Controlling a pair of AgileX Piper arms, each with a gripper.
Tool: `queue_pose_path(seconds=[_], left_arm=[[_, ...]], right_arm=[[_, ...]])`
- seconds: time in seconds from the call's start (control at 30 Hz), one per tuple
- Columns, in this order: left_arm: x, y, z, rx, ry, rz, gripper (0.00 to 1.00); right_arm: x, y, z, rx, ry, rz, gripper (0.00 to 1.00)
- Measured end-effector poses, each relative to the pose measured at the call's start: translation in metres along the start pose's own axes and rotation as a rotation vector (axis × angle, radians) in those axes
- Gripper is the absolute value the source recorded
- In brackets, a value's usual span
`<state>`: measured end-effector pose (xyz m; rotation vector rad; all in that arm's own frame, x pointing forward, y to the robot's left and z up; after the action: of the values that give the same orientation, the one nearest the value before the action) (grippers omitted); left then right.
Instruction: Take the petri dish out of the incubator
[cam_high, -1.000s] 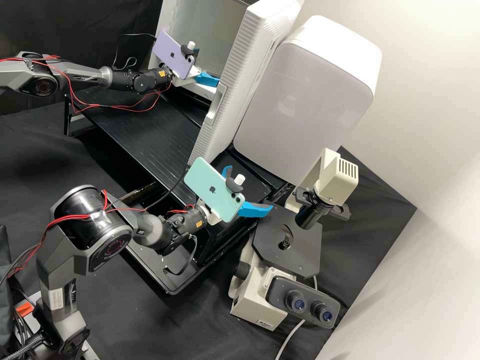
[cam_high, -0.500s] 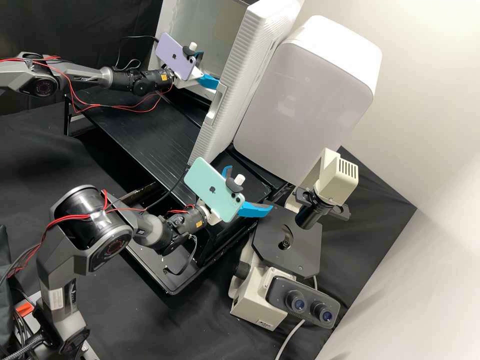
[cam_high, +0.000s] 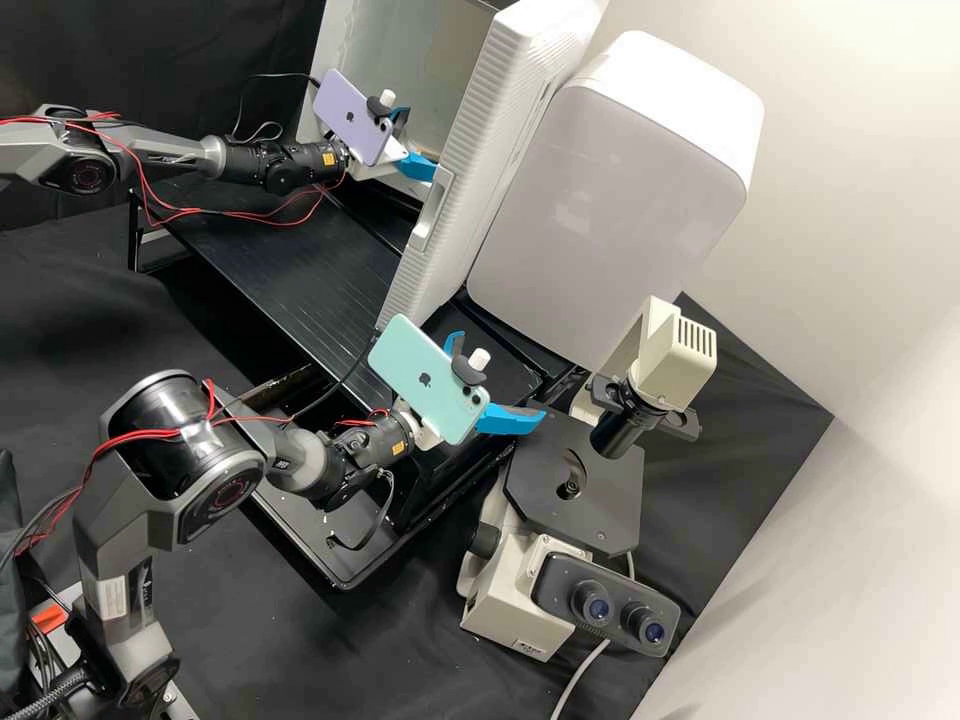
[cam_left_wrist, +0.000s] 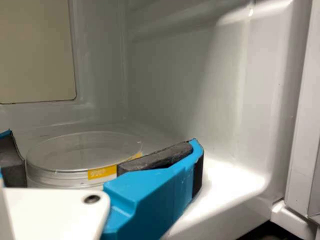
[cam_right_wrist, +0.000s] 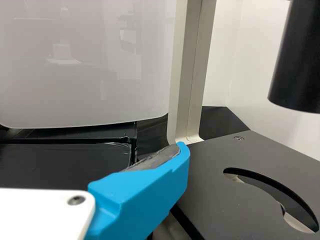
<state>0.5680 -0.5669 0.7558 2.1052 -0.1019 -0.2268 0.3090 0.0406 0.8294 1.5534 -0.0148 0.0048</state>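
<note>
Left gripper (cam_high: 418, 165) is easing slightly further toward the open incubator (cam_left_wrist: 200, 90) than in the earlier frames, and the purple phone (cam_high: 350, 108) on its wrist is shifting along with it. Right arm is staying put, everything else sitting as before.

Left wrist view: dish (cam_left_wrist: 82, 152) is sitting flat on the incubator's white floor, inside the chamber, near a side wall. It is clear, with its lid on and a yellow label strip on the side wall. Left jaws are standing wide, one on each side of the dish, so the dish is lying between them. The dark pads (cam_left_wrist: 155, 157) are coming right up to the dish wall; can't tell if they are touching it or just beside it.

High view: left arm is coming in from the far left above the black shelf (cam_high: 300, 270), with the gripper at the incubator's mouth, just beside the edge of the ribbed white door (cam_high: 480, 170), which is hanging open.

Right gripper (cam_high: 512, 418) is hovering at the near end of the shelf, just beside the microscope (cam_high: 560, 590), with a mint phone (cam_high: 428, 378) riding on its wrist. Its jaw state: cannot tell. In the right wrist view it is sitting at the edge of the black stage (cam_right_wrist: 250, 170), a frosted white box (cam_high: 620, 190) standing ahead and a black tube (cam_right_wrist: 297, 55) hanging above the stage slot.
</note>
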Motion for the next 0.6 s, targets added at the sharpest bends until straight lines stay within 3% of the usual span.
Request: queue_pose_path(seconds=[0.6], left_arm=[[-0.0003, -0.0008, -0.0003, 0.003, -0.001, 0.008, 0.0]], right_arm=[[0.0, 0.0, 0.0, 0.0, 0.0, 0.0, 1.0]])
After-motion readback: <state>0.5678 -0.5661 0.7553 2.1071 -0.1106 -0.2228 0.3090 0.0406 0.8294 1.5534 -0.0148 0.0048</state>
